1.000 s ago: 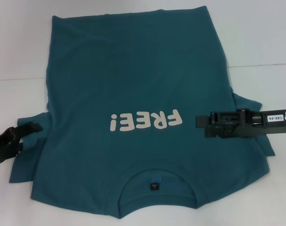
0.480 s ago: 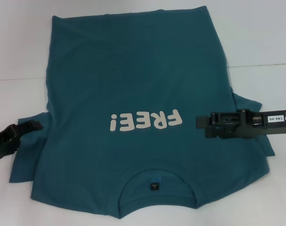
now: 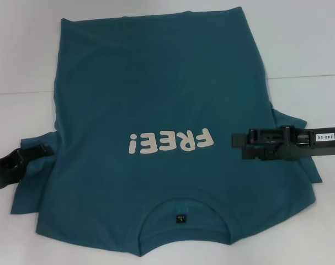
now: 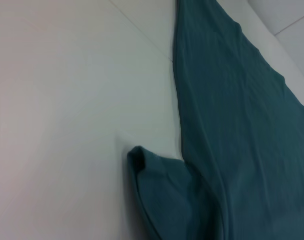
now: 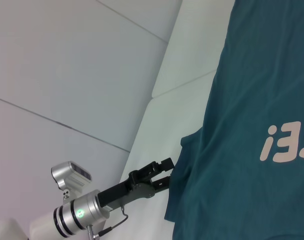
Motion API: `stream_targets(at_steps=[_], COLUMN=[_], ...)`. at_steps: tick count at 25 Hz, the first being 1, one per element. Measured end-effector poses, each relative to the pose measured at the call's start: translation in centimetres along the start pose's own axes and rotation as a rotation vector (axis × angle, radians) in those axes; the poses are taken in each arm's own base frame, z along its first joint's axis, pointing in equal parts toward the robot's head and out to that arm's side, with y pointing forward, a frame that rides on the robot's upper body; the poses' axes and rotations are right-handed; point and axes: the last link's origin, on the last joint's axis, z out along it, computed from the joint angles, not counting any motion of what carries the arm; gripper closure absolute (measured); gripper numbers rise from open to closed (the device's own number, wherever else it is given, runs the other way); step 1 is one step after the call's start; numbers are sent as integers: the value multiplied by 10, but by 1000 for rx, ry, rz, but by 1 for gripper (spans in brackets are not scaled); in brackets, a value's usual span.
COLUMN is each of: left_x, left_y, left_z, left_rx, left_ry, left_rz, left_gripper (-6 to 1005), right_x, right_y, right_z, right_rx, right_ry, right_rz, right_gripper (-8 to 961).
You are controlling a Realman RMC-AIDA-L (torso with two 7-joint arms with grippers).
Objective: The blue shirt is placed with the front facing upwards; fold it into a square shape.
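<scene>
Sliding outward at the table's left edge, the left gripper (image 3: 39,150) has pulled back a touch from where it sat a second ago, while the right gripper (image 3: 236,141) has hardly moved; the shirt has not budged.

Now the big picture: the blue shirt (image 3: 156,99) lies flat and fully spread on the white table (image 3: 305,49), front up, collar nearest the robot, hem at the far side. No fold is made yet, so this looks like the opening step, both arms lining up on the sleeves. The next move, I'd say, calls for each gripper to get down onto a sleeve or shoulder edge, pinch a single layer and carry it across towards the middle.

Over the right sleeve hangs the right gripper, lying level above the cloth beside the print; its fingers are spread. At the left sleeve (image 3: 32,182) the left gripper's tip is just at the cloth edge, and the right wrist view shows its fingers (image 5: 166,163) wide open, nothing between them.

Smaller details: the white "FREE!" print (image 3: 171,142) reads upside down from the head view, and a small black label (image 3: 180,218) sits inside the collar (image 3: 184,229).
</scene>
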Motion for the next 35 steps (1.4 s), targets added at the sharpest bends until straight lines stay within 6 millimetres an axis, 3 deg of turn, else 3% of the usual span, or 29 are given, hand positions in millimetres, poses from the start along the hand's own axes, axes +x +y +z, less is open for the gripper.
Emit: stream_targets(at_steps=[12, 17, 33, 35], left_x=[-1, -1, 2, 2], left_y=[3, 4, 5, 6], left_z=[3, 4, 0, -1], left_rx=[19, 34, 21, 6], left_ry=[-31, -41, -22, -19], left_rz=[35, 47, 41, 36], left_gripper=[126, 255, 920, 934], right_x=[1, 1, 0, 0], right_y=[-1, -2, -2, -2], right_z=[-3, -5, -6, -6], right_rx=[-2, -3, -5, -5], right_ry=[-12, -17, -26, -26], right_rz=[7, 9, 11, 11], right_gripper=[19, 19, 20, 20])
